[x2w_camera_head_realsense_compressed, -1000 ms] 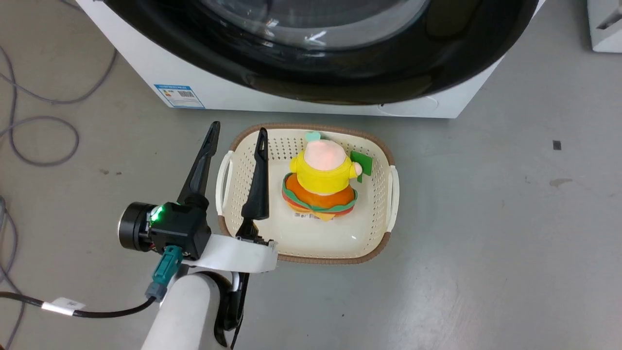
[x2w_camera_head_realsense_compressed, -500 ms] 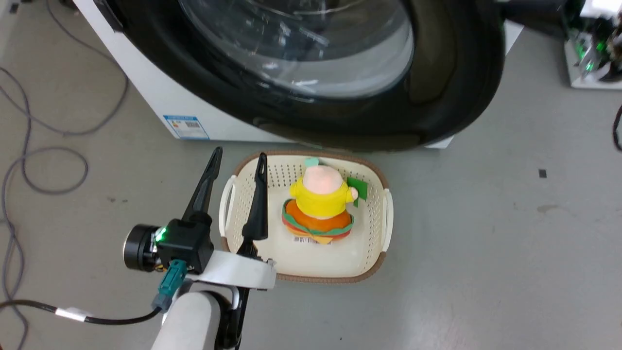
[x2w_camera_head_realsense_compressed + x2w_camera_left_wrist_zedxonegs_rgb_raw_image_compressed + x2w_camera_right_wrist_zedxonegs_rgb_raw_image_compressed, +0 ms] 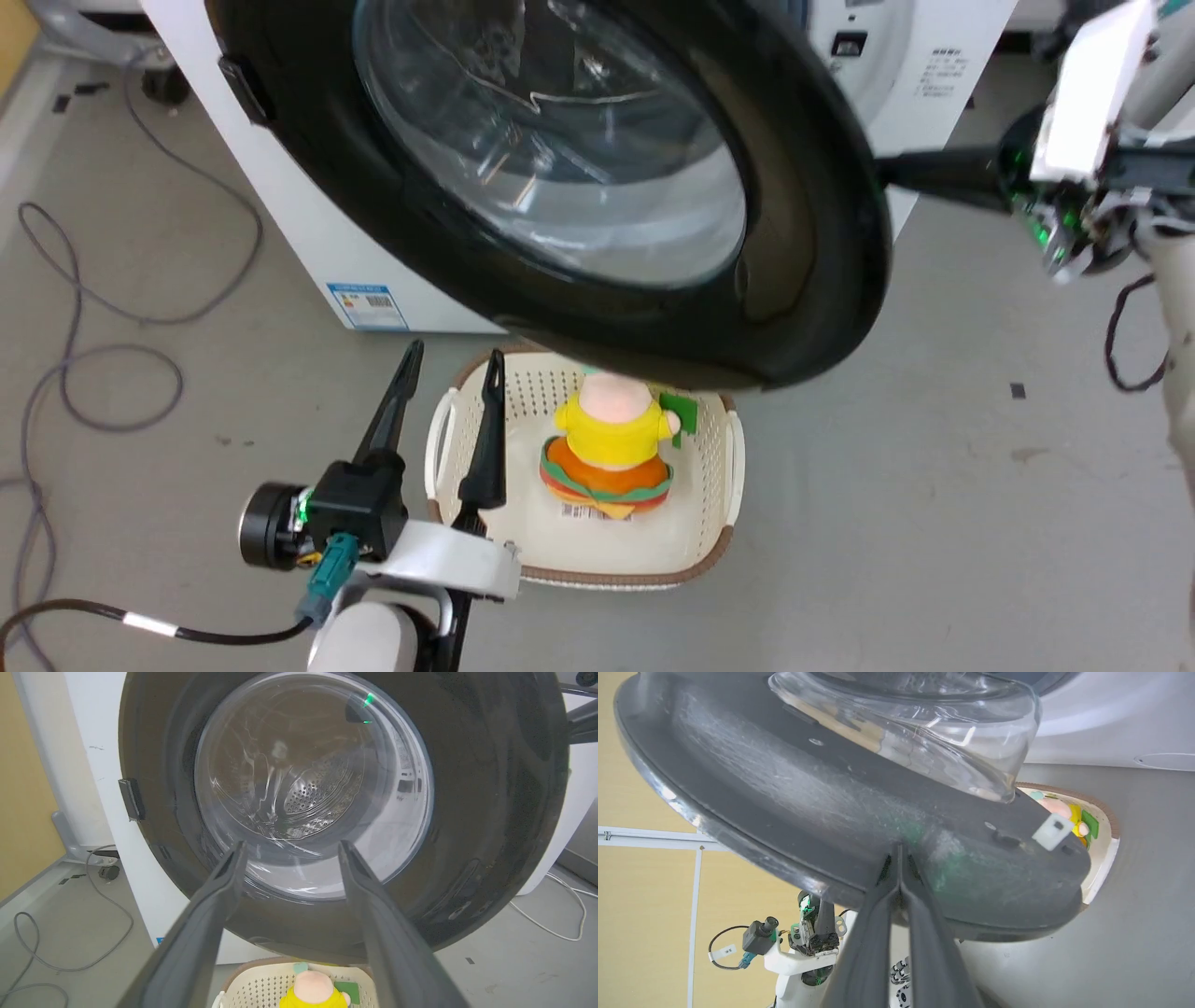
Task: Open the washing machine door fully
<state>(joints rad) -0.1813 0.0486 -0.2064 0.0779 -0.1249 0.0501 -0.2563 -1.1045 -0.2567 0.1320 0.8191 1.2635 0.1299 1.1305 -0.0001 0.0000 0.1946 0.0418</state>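
Observation:
The washing machine door (image 3: 822,233) is glossy black with a bulging clear glass bowl (image 3: 560,168). It stands swung partly out from the white washing machine (image 3: 299,233), hanging over the basket. My right gripper (image 3: 887,170) reaches in from the upper right, its fingers running level to the door's free edge. In the right wrist view the right gripper (image 3: 899,848) is shut, tips pressed on the door's dark grey inner rim (image 3: 784,793). My left gripper (image 3: 453,355) is open and low at the basket's left edge, apart from the door. The left gripper (image 3: 292,845) points at the glass.
A cream perforated basket (image 3: 724,467) with a yellow and orange plush toy (image 3: 611,439) sits on the floor under the door. Grey cables (image 3: 103,392) loop on the floor at left. Another white appliance (image 3: 943,65) stands behind at right. Bare grey floor (image 3: 934,523) lies right of the basket.
The head camera has tilted up. The door has swung further out, its free edge moving left over the basket. My right gripper has come into view at that edge. The left gripper stayed open.

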